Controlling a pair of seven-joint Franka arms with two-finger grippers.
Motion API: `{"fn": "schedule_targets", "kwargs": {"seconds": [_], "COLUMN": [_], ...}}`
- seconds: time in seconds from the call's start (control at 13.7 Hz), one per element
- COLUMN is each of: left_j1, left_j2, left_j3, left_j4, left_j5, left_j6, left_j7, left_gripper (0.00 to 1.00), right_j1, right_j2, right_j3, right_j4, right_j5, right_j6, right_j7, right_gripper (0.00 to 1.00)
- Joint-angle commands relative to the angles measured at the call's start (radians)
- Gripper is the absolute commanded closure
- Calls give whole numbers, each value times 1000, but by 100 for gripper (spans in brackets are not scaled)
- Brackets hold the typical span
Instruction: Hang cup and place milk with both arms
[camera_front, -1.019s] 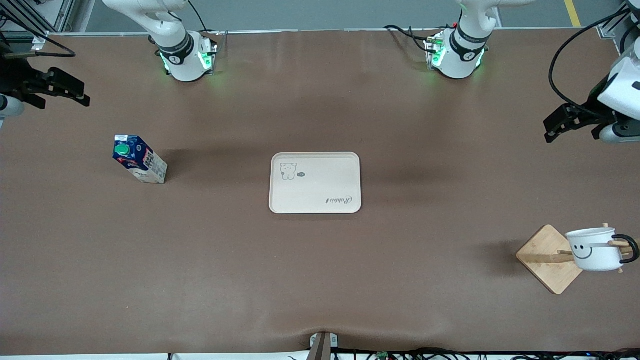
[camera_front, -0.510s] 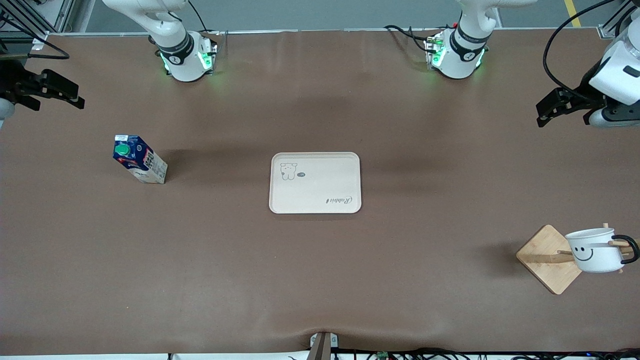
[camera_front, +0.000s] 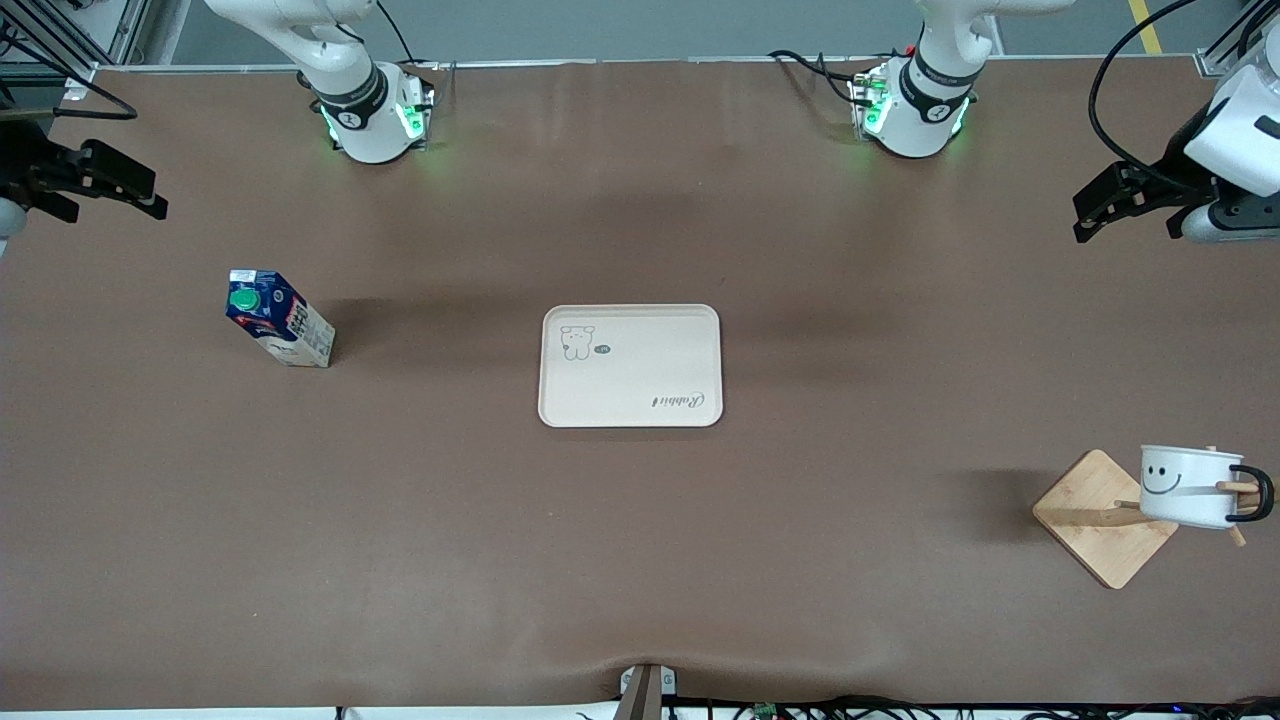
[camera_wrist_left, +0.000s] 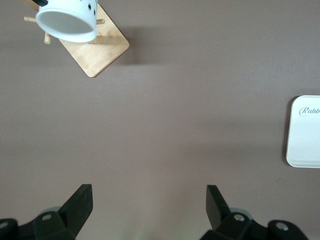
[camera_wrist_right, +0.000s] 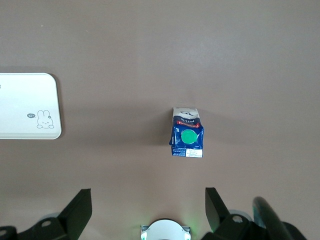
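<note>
Hanging by its handle, the cup (camera_front: 1188, 486) is on the rack (camera_front: 1100, 518); you are seeing both the left gripper (camera_front: 1095, 208) and the right gripper (camera_front: 140, 190) with fingers apart, and the milk (camera_front: 279, 318) standing at the tray's (camera_front: 630, 366) nine o'clock.

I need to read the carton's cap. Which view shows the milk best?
The right wrist view: the milk sits mid-frame, green cap facing the camera. The front view shows it smaller, upright, from one side. The left wrist view misses it.

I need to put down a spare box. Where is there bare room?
Bare tabletop between the milk and the tray, and between the tray and the wooden rack holding the cup. The tray is bare too. Only the rack corner is crowded.
</note>
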Motion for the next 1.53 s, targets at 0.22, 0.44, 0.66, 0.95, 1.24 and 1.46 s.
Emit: {"fn": "schedule_targets", "kwargs": {"seconds": [0.22,0.44,0.66,0.95,1.24,1.46], "left_j1": [-6,-2,1,20,23,21], "left_j2": [24,35,35,36,41,42], "left_j3": [14,17,23,22,22,23], "left_j4": [77,98,105,111,112,114], "left_j5": [-1,4,4,4,4,4], "left_j6": [-40,-66,-68,-72,-74,-74], "left_j7": [10,8,-1,-4,-1,-1], "left_gripper": [0,0,0,0,0,0], "right_j1": [-11,-13,-14,-23,-31,-31], "right_j2": [-18,-18,-17,-15,-14,-14], "right_j3": [6,6,6,6,6,6], "right_j4": [-17,-17,-17,-16,-16,-17], "right_j5": [-7,-7,-7,-5,-5,-5], "right_j6": [9,7,7,7,7,5], "right_j7": [7,7,9,9,9,9], "right_gripper": [0,0,0,0,0,0]}}
